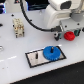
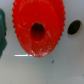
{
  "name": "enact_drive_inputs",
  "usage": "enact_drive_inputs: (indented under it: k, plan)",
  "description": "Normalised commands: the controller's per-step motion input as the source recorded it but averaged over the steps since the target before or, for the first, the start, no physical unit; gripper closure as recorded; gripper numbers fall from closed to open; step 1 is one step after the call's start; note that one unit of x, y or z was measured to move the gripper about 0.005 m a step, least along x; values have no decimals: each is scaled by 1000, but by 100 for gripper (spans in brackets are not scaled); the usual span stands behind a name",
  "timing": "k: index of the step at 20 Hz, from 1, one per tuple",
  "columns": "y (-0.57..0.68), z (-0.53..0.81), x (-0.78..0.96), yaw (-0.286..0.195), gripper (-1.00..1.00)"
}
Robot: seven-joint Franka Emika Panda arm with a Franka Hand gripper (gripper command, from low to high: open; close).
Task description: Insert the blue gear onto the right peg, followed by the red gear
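Observation:
The red gear point(image 1: 69, 35) lies flat on the white table at the exterior view's right, just under the arm's hand. In the wrist view the red gear point(image 2: 39, 27) fills the middle, its dark centre hole showing. My gripper point(image 1: 63, 34) hovers over it, and the wrist view shows a dark fingertip point(image 2: 2, 31) on one side, apart from the teeth, so the jaws are open and empty. The blue gear point(image 1: 52, 52) sits on the black-bordered white plate point(image 1: 35, 59), over the right peg, whose tip shows in its centre hole. The twin pin point(image 1: 36, 56) stands free.
A beige blocky fixture point(image 1: 19, 28) stands at the exterior view's left. A black cable point(image 1: 30, 22) loops from the arm over the table's back. A small dark hole in the table lies beside the red gear.

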Motion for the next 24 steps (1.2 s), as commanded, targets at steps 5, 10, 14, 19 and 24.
enact_drive_inputs:
  k: [5,10,14,19,24]
  plan:
    - [133,-60,-46,0,100]
    - [129,-43,-25,0,100]
    - [78,111,22,0,100]
    - [-8,445,104,0,100]
    - [-96,606,300,0,100]
